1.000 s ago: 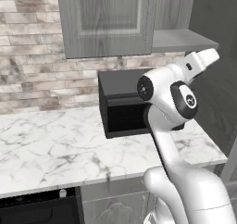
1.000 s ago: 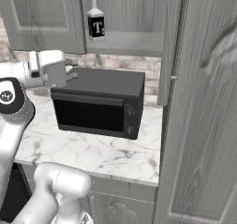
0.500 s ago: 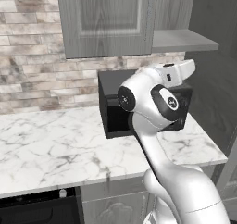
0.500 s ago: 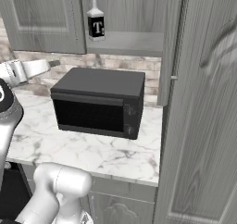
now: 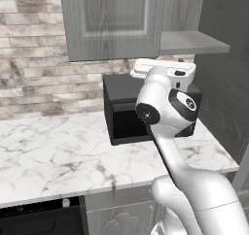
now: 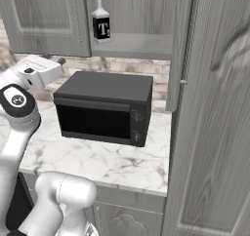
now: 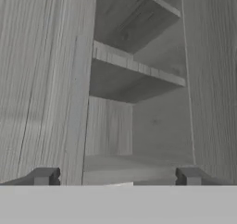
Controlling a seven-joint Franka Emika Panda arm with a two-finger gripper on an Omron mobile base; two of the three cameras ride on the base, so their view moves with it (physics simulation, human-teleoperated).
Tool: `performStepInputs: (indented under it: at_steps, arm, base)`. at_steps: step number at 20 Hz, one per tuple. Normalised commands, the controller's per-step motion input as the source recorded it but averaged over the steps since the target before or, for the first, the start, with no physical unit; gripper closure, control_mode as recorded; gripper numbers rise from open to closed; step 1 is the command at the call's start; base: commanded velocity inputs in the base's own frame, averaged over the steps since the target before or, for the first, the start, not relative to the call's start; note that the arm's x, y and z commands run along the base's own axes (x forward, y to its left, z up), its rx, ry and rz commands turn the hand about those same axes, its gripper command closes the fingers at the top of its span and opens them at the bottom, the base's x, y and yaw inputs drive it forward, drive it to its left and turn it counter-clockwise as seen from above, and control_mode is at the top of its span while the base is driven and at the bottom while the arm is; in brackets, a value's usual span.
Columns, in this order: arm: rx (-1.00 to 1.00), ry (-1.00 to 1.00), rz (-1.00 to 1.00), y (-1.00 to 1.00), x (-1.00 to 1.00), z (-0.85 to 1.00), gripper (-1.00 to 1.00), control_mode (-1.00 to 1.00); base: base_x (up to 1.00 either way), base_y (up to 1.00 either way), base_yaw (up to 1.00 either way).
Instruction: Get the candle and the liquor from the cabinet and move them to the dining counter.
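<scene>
Brick-backed marble worktop (image 5: pixel 53 151) with a black microwave (image 6: pixel 105 108) under the grey cabinet (image 6: pixel 132 15).
Liquor (image 6: pixel 101 21) stands upright on the cabinet's bottom shelf, above the microwave and just right of the closed door (image 6: pixel 46 18); an opened door (image 6: pixel 215 113) hangs to the microwave's right. Above the microwave's left end, the white arm (image 5: pixel 168 108) bends sharply at its elbow, its hand level below the cabinet. The gripper (image 7: pixel 115 177) looks into the cabinet's bare inner shelves (image 7: pixel 134 68), fingers (image 7: pixel 44 176) spread wide, gripping nothing.
</scene>
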Motion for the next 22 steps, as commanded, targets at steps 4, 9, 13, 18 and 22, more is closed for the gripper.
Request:
performStepInputs:
  at_steps: [4, 9, 13, 18, 22]
  arm:
    - [0.11, -0.23, 0.28, 0.01, 0.40, 0.32, -1.00, -1.00]
    - [0.06, -0.13, 0.22, 0.00, 0.26, 0.45, -1.00, -1.00]
    - [0.00, 0.00, 0.11, 0.00, 0.22, 0.42, -1.00, -1.00]
    - [0.00, 0.05, 0.05, 0.01, 0.27, 0.30, -1.00, -1.00]
    - [0.00, 0.12, 0.02, 0.07, 0.36, 0.19, -1.00, -1.00]
  base:
    - [0.00, 0.00, 0.00]
    - [0.00, 0.00, 0.00]
    - [0.00, 0.00, 0.00]
    - [0.00, 0.00, 0.00]
    - [0.00, 0.00, 0.00]
